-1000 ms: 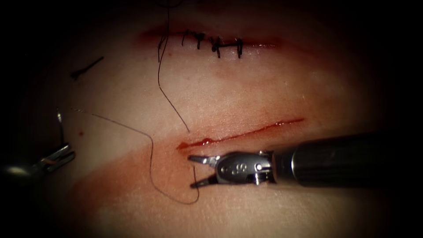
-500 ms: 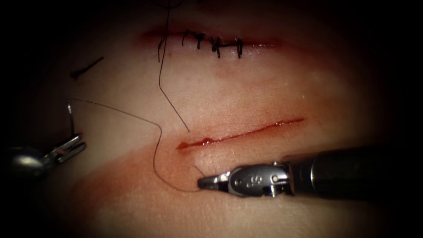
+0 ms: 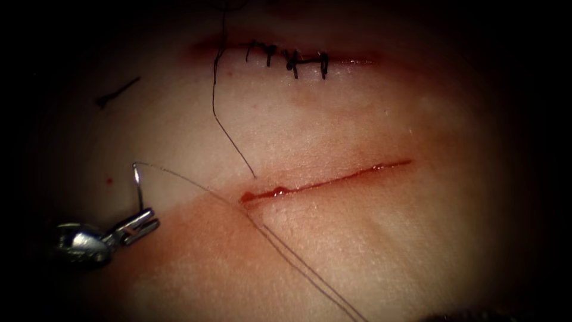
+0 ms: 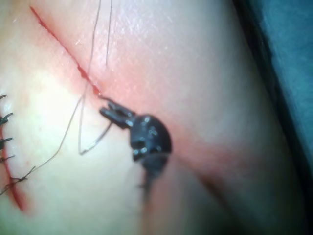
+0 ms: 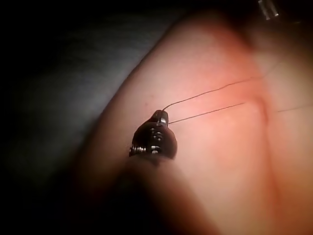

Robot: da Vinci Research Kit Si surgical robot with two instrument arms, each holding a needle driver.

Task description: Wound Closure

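Thread (image 3: 298, 262) is being drawn taut by my right end effector (image 5: 161, 116), clamped on it; my left end effector (image 3: 143, 223) grips the needle (image 3: 138, 185), clear of the tissue (image 3: 369, 238), left of the cut (image 3: 325, 182); next needs steady tension.

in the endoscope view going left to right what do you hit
left arm's tool, shut on the needle → left end of the open cut where the thread crosses → red fluid → cut's right end.

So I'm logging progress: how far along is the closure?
Done: the upper cut carries dark stitches. In hand: the left tool holds the curved steel needle, clear of the tissue; the right tool grips the thin dark thread running from the lower cut's left end. Left: that red lower cut lies open, unstitched.
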